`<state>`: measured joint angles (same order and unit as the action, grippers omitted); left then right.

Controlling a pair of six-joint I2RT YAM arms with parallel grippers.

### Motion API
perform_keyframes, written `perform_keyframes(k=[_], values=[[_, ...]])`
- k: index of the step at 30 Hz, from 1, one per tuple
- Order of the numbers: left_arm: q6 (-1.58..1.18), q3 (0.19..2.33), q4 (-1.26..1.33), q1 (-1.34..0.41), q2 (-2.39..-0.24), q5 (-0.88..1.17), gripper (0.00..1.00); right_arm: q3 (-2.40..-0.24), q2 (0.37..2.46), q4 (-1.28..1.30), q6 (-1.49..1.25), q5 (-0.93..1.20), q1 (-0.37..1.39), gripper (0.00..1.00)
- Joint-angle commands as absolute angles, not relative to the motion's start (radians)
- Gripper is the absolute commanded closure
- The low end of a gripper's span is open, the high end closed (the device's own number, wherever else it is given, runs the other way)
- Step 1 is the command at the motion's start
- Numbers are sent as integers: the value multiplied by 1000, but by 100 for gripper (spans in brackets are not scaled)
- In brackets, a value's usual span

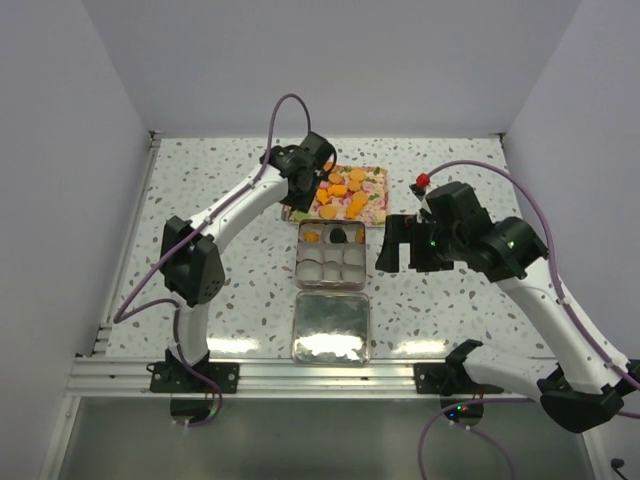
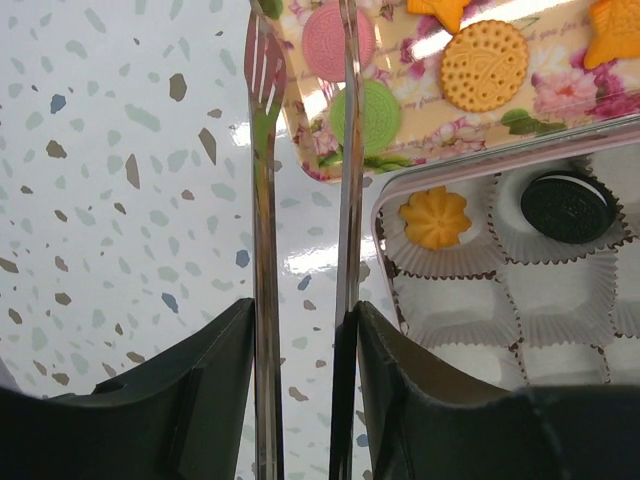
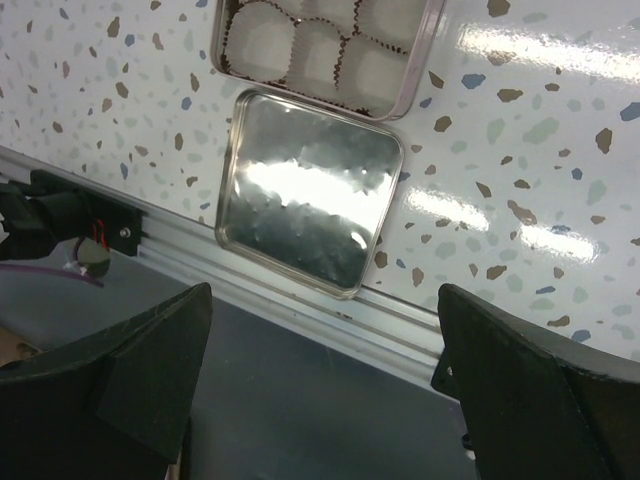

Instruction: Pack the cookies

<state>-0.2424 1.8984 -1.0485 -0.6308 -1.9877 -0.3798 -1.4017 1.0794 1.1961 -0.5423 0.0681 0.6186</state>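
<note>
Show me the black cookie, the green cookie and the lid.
black cookie (image 2: 568,207): left wrist view, middle of its top face.
green cookie (image 2: 378,115): left wrist view, the right part of its face that shows.
lid (image 3: 310,205): right wrist view, middle of its shiny inside.

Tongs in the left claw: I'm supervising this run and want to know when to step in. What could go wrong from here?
1. The tongs in the left claw straddle the floral tray edge; closing may catch the rim rather than a cookie.
2. The pink cookie and green cookie lie close together, so a blade could flick one off.
3. The paper cups in the tin look light and might shift.
</note>
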Motion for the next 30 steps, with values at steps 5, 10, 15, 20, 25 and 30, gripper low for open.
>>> perform_keyframes(k=[5,10,15,20,25,30], values=[[-227,1887,-989,-632,-2022,-374,51,-1367,1049,1173,-552,35,615,1],[-230,1875,-988,-632,-2036,-391,50,-1365,1042,1170,-557,14,615,1],[-226,1852,-971,-632,-2039,-376,48,-1367,1043,1167,-560,5,615,1],[-222,1839,-959,-626,-2043,-367,49,-1355,1046,1147,-572,6,615,1],[-210,1836,-962,-615,-2040,-364,53,-1351,1057,1129,-586,6,615,1],[-203,1801,-956,-611,-2019,-368,58,-1342,1054,1109,-600,6,617,1]])
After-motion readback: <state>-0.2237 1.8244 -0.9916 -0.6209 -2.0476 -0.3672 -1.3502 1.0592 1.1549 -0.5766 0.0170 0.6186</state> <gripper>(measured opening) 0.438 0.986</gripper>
